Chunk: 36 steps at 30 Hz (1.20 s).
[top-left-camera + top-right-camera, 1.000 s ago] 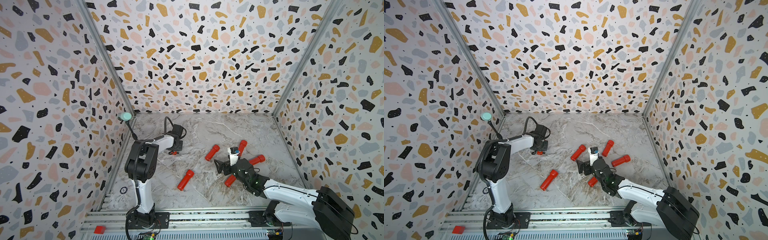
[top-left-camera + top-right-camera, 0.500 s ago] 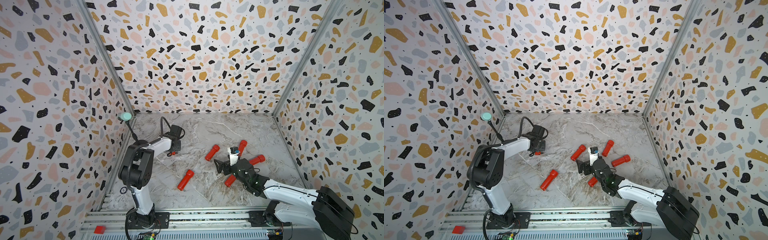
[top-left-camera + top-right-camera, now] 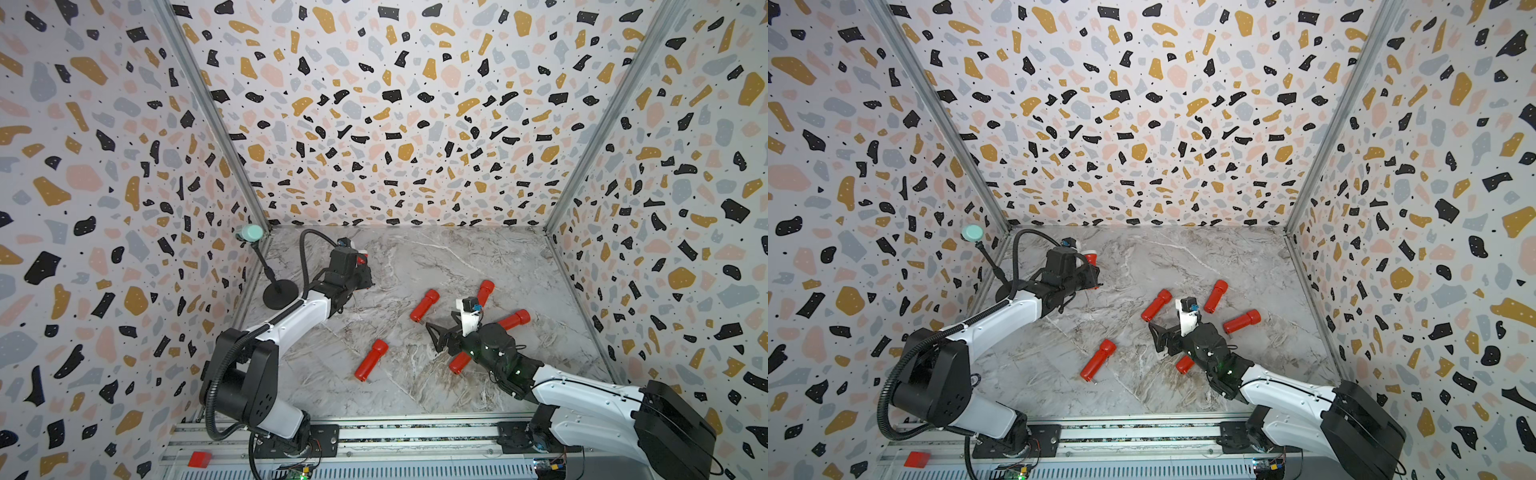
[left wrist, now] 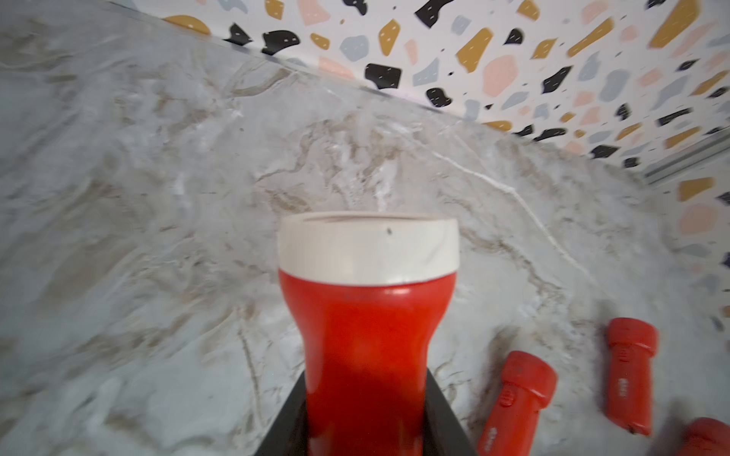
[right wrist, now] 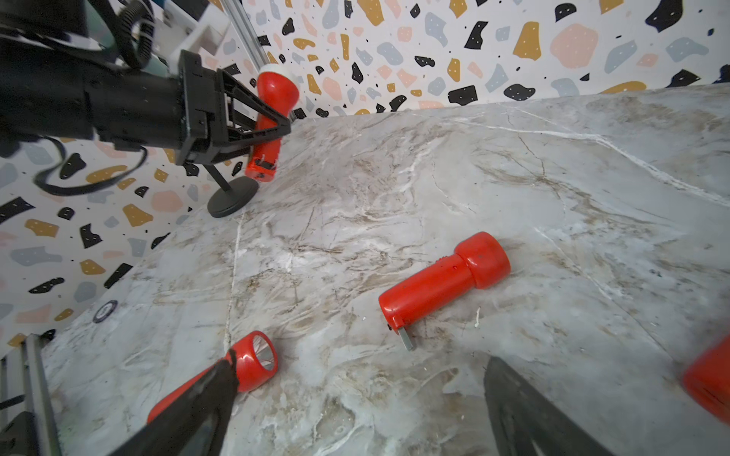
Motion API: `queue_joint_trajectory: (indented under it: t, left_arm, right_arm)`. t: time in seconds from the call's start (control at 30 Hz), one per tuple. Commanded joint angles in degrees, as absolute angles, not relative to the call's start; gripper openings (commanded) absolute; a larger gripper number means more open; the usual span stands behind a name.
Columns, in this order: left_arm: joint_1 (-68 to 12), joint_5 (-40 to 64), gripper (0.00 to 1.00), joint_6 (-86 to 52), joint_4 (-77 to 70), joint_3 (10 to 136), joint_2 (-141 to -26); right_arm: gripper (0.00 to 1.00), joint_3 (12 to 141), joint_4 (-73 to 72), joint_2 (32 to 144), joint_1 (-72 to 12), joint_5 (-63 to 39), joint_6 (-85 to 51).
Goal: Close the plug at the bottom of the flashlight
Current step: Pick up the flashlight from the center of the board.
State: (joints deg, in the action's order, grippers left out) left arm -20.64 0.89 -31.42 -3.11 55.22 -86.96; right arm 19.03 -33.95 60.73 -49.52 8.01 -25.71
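My left gripper (image 3: 358, 272) is shut on a red flashlight (image 4: 367, 335) with a white head rim and holds it off the table at the back left. In the right wrist view this flashlight (image 5: 272, 98) stands head up between the left gripper's black fingers (image 5: 276, 126). Its bottom end (image 5: 258, 169) faces the table, and the plug there is too small to make out. My right gripper (image 3: 434, 337) hangs open low over the marble table (image 3: 415, 257) at mid right, with nothing between its fingers (image 5: 221, 379).
Several more red flashlights lie around the right gripper; one (image 5: 442, 280) has a metal plug prong (image 5: 407, 340) sticking out of its base. Another (image 3: 371, 359) lies alone nearer the front. A black stand (image 3: 278, 293) with a teal head is by the left wall.
The left arm has swung and raised the held flashlight a little toward the back of the table. The right gripper stays open in the same place.
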Motion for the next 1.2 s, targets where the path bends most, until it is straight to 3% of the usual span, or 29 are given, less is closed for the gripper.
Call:
queue_joint_trajectory:
  t: [0.0, 0.4, 0.63, 0.9, 1.17]
  left_arm:
    - [-20.7, 9.8, 0.00, -39.8, -19.5, 51.0, -85.6]
    - [-21.0, 14.9, 0.00, -61.6, -58.5, 34.4, -85.3]
    - [-21.7, 18.1, 0.00, -72.1, -78.1, 30.0, -92.3]
    - [-23.4, 18.4, 0.00, -77.8, -91.0, 27.9, -98.7]
    - [-26.7, 18.1, 0.00, -77.9, -90.4, 28.0, -100.7]
  right_arm:
    - [0.99, 21.4, -34.2, 58.7, -49.7, 5.1, -28.0]
    - [0.99, 21.8, -43.2, 59.0, -39.9, -12.5, -48.9]
    - [0.99, 21.2, -51.5, 63.7, -38.6, -14.6, -57.9]
    - [0.99, 24.5, -60.0, 73.9, -38.9, -17.4, -65.1]
    - [1.00, 27.9, -68.2, 84.6, -41.0, -17.6, -68.5]
